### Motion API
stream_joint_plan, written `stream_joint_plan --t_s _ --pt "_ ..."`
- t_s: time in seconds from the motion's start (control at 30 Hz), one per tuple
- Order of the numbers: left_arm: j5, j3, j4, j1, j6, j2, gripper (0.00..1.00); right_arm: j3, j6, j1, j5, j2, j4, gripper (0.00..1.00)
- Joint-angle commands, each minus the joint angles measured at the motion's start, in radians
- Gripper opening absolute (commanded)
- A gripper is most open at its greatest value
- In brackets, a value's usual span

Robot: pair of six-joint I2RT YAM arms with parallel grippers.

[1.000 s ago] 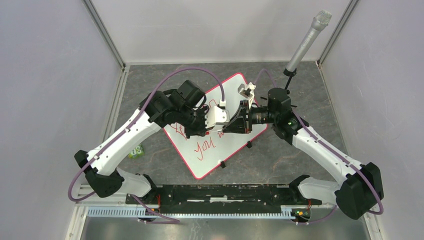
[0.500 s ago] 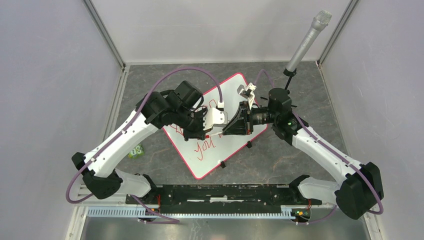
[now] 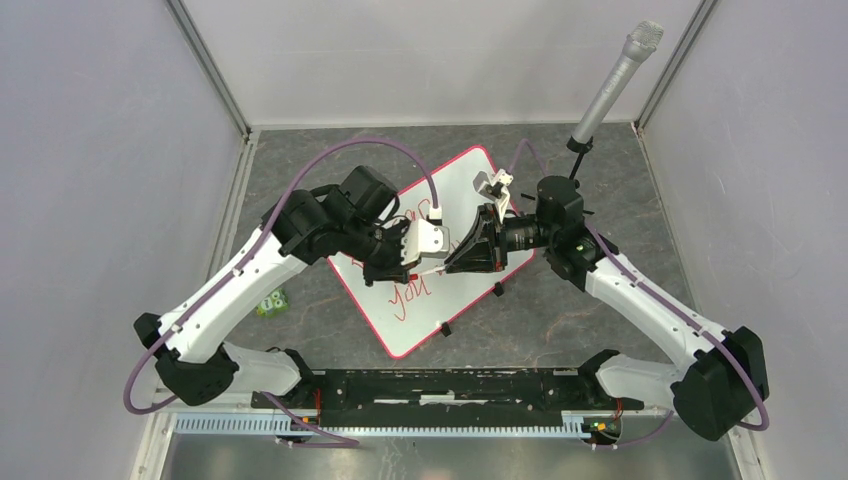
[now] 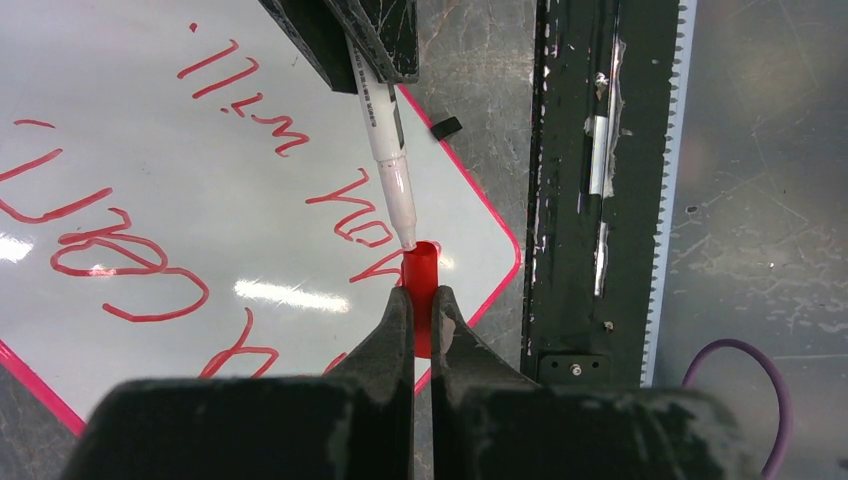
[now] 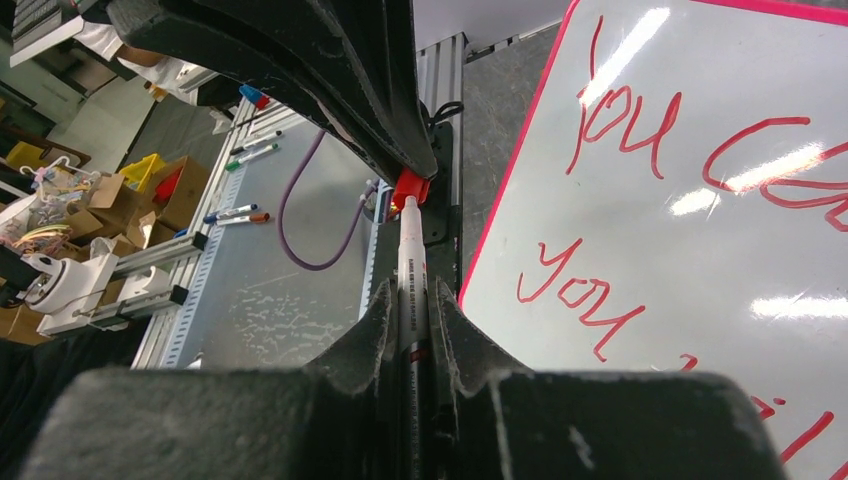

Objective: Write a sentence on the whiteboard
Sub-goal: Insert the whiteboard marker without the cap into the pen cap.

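Observation:
The whiteboard (image 3: 470,175) lies tilted on the grey table, with a pink-red frame. The sentence (image 3: 408,292) is in red, in two lines; "you" shows in the right wrist view (image 5: 620,130). My left gripper (image 3: 425,265) is shut on a red marker cap (image 4: 421,270) above the board. My right gripper (image 3: 455,262) is shut on a white marker (image 5: 411,260). The marker (image 4: 385,160) points at the cap, its tip at the cap's open end. The cap (image 5: 410,186) faces the tip in the right wrist view. The two grippers face each other, nearly touching.
A grey microphone (image 3: 615,80) stands at the back right. A small green object (image 3: 270,300) lies left of the board. Two black clips (image 3: 497,290) sit on the board's near right edge. A black rail (image 3: 450,385) runs along the front. Walls close in both sides.
Both grippers have kept about the same place over the board, staying tip to tip. The left arm's elbow has swung left and toward me.

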Motion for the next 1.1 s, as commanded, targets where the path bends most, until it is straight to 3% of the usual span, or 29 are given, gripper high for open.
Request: stream_joint_plan --t_s 0.0,0.37,0.83,1.07 --pt "0.159 0.003 0.176 -0.010 0.042 -0.032 0.02 0.055 -0.054 0.014 0.056 -0.008 -0.004 0.00" --pt "0.061 -0.041 0.202 -0.005 0.063 -0.061 0.02 0.195 -0.182 0.014 0.082 -0.019 -0.170 0.00" --pt "-0.122 -0.222 0.328 -0.007 0.279 -0.253 0.02 0.333 -0.250 0.014 0.089 -0.018 -0.284 0.00" --pt "-0.123 -0.218 0.327 -0.006 0.250 -0.253 0.02 0.321 -0.254 0.015 0.117 -0.018 -0.303 0.00"
